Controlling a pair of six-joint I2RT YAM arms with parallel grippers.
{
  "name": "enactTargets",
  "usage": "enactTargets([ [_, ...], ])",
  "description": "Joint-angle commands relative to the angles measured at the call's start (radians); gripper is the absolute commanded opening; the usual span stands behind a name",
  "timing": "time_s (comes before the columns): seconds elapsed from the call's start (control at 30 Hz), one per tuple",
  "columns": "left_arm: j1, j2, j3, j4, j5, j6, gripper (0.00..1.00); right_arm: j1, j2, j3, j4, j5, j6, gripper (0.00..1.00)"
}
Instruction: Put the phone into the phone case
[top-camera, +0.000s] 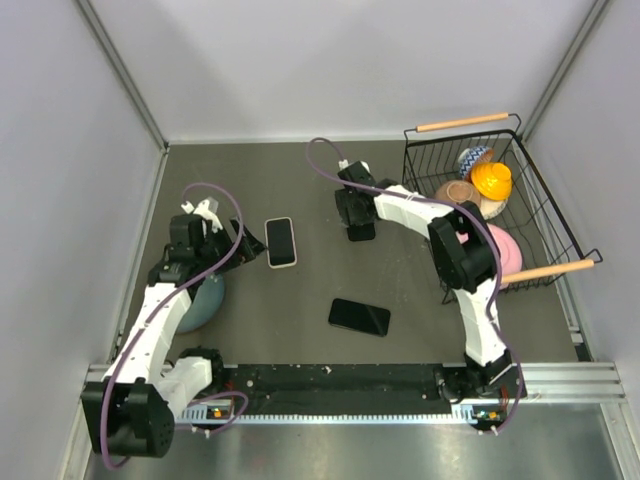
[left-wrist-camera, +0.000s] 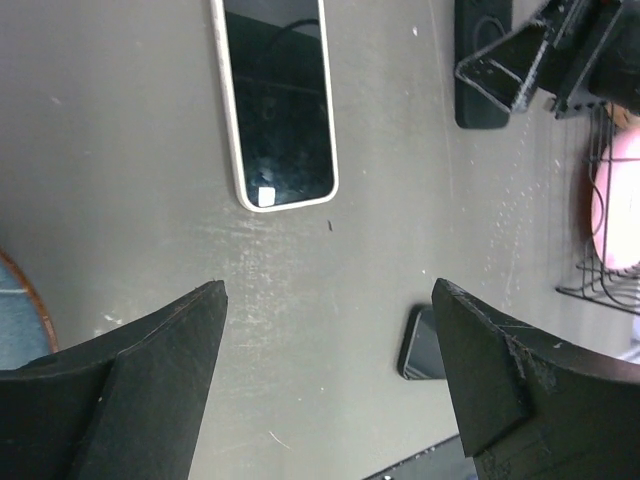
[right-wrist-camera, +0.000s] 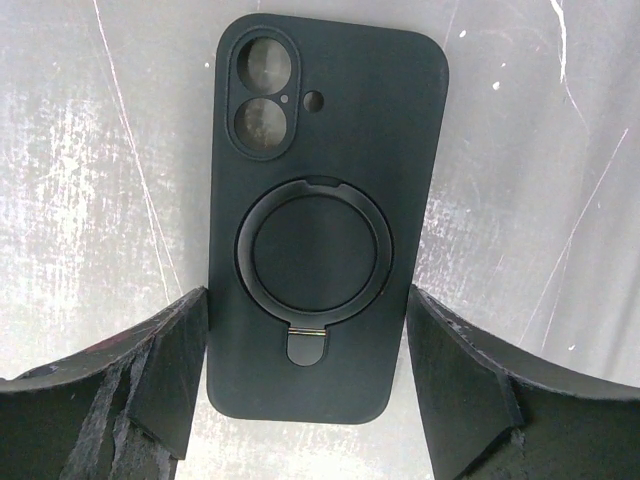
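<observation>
Two phones lie on the counter (top-camera: 270, 180), and I take the white-rimmed phone (top-camera: 281, 242) as the one meant: it is screen up, left of centre. A second dark phone (top-camera: 359, 316) lies nearer the arm bases. The phone case (right-wrist-camera: 325, 230) lies flat, further back and to the right, well apart from both. Its outer back shows, camera cutouts and ring stand upward, so I judge the opening faces down and it will need turning over.

The case looks like matte, rubbery stuff. I expect it to be light and grippy but flexible, so a pinch across its long edges near the middle should hold without folding it. The white-rimmed phone I judge stiff, heavier, glass-faced and slick. It sits thin against the counter, so I would take it by the two long edges, with the fingertips right down at the surface.

The right end effector (right-wrist-camera: 308, 300) has just closed on the case, with one finger on either side of its lower half. Both touch it. The left end effector (left-wrist-camera: 328, 300) is spread wide with nothing in it. The white-rimmed phone lies just ahead of its fingertips, a little left of the gap, not yet between them
</observation>
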Motion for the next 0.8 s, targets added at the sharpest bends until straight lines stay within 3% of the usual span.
enactTargets([
  [0.0, 0.004, 0.022, 0.012, 0.062, 0.157, 0.032, 0.87, 0.000, -0.040, -0.049, 0.006, -0.131, 0.017, 0.49],
  [0.23, 0.003, 0.127, 0.059, 0.106, 0.256, -0.012, 0.80, 0.003, -0.266, -0.215, 0.178, -0.411, 0.035, 0.45],
  [0.53, -0.097, 0.324, 0.119, 0.284, 0.346, -0.112, 0.76, 0.003, -0.475, -0.512, 0.473, -0.629, 0.199, 0.43],
  [0.6, -0.138, 0.363, 0.154, 0.300, 0.352, -0.132, 0.75, 0.011, -0.501, -0.548, 0.471, -0.602, 0.200, 0.42],
  [0.67, -0.157, 0.395, 0.176, 0.298, 0.350, -0.127, 0.73, 0.037, -0.509, -0.525, 0.416, -0.460, 0.163, 0.56],
  [0.73, -0.166, 0.380, 0.184, 0.297, 0.305, -0.123, 0.73, 0.049, -0.486, -0.488, 0.305, -0.314, 0.105, 0.76],
  [0.77, -0.166, 0.368, 0.182, 0.286, 0.284, -0.112, 0.74, 0.054, -0.469, -0.450, 0.274, -0.277, 0.088, 0.80],
])
